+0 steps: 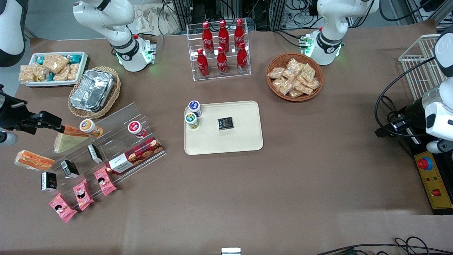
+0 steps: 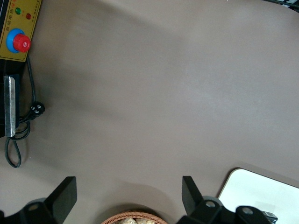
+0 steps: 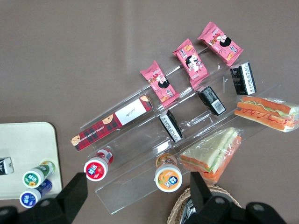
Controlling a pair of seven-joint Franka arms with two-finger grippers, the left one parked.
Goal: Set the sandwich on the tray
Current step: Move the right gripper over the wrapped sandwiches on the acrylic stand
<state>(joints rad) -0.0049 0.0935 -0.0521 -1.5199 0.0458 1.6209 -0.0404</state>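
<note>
The sandwich (image 1: 34, 160) is a clear-wrapped wedge with red-orange and green stripes, lying at the end of the clear acrylic rack (image 1: 116, 117) toward the working arm's end of the table; it also shows in the right wrist view (image 3: 267, 112). A second wedge with a broad pale green face (image 1: 69, 139) lies beside it on the rack. My right gripper (image 1: 49, 119) hangs open and empty above the rack, by the orange-lidded cup (image 3: 168, 177). The cream tray (image 1: 230, 141) lies mid-table and holds two cups and a small black box (image 1: 225, 123); its corner shows in the right wrist view (image 3: 28, 144).
The rack also holds a red-lidded cup (image 1: 135, 127), black boxes (image 1: 69, 168), pink snack packs (image 1: 83, 194) and a cookie box (image 1: 136, 157). Foil containers in a wicker basket (image 1: 92, 90) and a white snack dish (image 1: 53, 69) stand nearby. Cola bottles (image 1: 222, 49) and a snack basket (image 1: 294, 76) stand farther back.
</note>
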